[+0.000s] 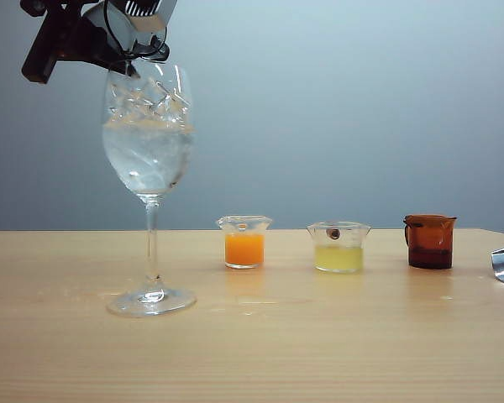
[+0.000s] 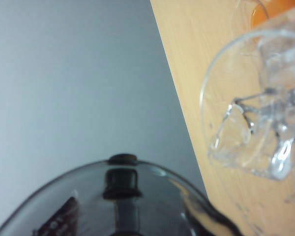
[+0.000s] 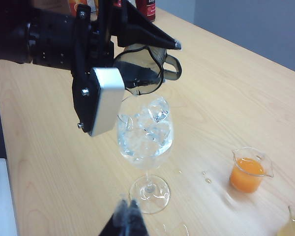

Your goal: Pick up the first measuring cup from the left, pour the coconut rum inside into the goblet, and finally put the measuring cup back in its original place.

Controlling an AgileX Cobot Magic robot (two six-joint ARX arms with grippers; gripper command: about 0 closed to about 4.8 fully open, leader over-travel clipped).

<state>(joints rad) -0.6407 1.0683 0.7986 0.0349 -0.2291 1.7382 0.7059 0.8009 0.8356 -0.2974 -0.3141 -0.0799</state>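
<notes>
Nearest: smooth pale wood table (image 1: 336,353). On it the goblet (image 1: 149,159), tall clear stemmed glass w/ round foot, big bowl w/ ice cubes and clear liquid.

Above its rim the left gripper (image 3: 137,54), black, clenched on the first measuring cup (image 3: 142,69), smoky-grey glass w/ side handle, tipped over the bowl.

Right gripper (image 3: 129,214) raised well above the table, tips together, nothing btwn.

Further back, in a row: orange cup (image 1: 244,242), yellow cup (image 1: 338,246), amber cup (image 1: 429,241).
</notes>
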